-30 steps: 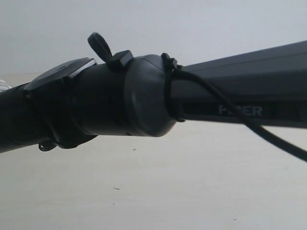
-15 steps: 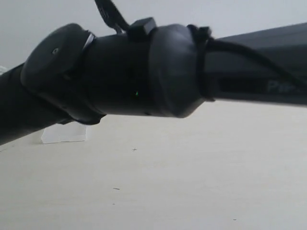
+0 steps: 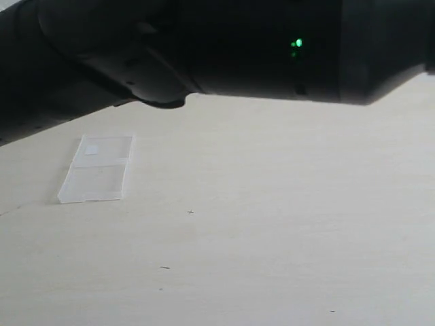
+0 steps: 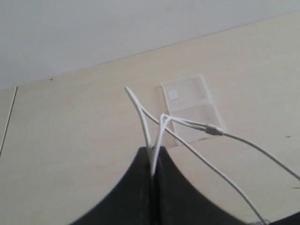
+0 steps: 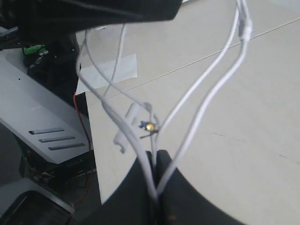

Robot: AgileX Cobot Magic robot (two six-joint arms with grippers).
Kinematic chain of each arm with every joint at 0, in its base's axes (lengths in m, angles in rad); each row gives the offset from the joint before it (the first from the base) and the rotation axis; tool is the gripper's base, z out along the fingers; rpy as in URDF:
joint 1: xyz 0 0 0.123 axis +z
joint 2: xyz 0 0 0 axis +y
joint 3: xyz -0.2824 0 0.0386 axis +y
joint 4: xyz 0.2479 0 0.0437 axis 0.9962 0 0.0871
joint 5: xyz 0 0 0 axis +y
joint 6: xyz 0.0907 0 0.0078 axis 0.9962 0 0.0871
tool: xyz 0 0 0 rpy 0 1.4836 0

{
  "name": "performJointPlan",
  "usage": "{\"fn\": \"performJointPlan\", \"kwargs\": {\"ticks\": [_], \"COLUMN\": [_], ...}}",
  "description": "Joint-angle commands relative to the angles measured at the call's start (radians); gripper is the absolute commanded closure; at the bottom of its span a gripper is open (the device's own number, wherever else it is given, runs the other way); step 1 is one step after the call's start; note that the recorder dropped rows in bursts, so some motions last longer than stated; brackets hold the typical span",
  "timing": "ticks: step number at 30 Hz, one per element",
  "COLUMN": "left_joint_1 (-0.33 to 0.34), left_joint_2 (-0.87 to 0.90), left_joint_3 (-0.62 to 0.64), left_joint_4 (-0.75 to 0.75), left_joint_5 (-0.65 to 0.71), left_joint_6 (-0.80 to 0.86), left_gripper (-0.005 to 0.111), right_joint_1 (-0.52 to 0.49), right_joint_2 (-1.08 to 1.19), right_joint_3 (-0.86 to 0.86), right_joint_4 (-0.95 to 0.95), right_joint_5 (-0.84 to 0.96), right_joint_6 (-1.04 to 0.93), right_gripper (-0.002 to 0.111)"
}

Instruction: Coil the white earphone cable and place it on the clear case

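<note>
Worktop (image 3: 272,238): pale wood; clear case (image 3: 97,170) lies flat, opened, at exterior view's left.
White earphone cable (image 4: 215,131): held up, strung between both arms.
Left fingers (image 4: 138,178): closed, pinching cable strands.
Right fingers (image 5: 136,187): closed, pinching several loops.

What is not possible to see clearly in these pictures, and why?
1. Left wrist view: the white earphone cable runs off the picture's edge, cutting off its ends.
2. Right wrist view: small parts among the cable loops are too blurred to name.
3. Exterior view: a dark arm near the lens hides the cable; the clear case is visible.
</note>
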Motion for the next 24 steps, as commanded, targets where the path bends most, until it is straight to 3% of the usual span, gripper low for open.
{"fn": "performJointPlan", "kwargs": {"ticks": [1, 8, 16, 21, 24], "left_joint_1": [0.002, 0.002, 0.002, 0.002, 0.002], "left_joint_2": [-0.005, -0.005, -0.025, -0.025, -0.027], "left_joint_3": [0.003, 0.003, 0.003, 0.003, 0.003], "left_joint_4": [-0.043, -0.127, -0.120, -0.119, -0.130], "left_joint_5": [-0.005, -0.005, -0.005, -0.005, -0.005], "left_joint_6": [0.004, 0.009, 0.019, -0.007, -0.017], "left_gripper": [0.107, 0.107, 0.107, 0.107, 0.097], "right_joint_1": [0.000, 0.000, 0.000, 0.000, 0.000], "right_joint_2": [-0.022, -0.068, -0.142, -0.153, -0.153], "right_joint_3": [-0.005, -0.005, -0.005, -0.005, -0.005], "right_joint_4": [-0.029, -0.117, -0.416, -0.432, -0.432], "right_joint_5": [-0.015, -0.001, 0.061, 0.075, 0.075], "right_joint_6": [0.026, 0.109, 0.368, 0.394, 0.394], "right_gripper": [0.108, 0.108, 0.108, 0.108, 0.108]}}
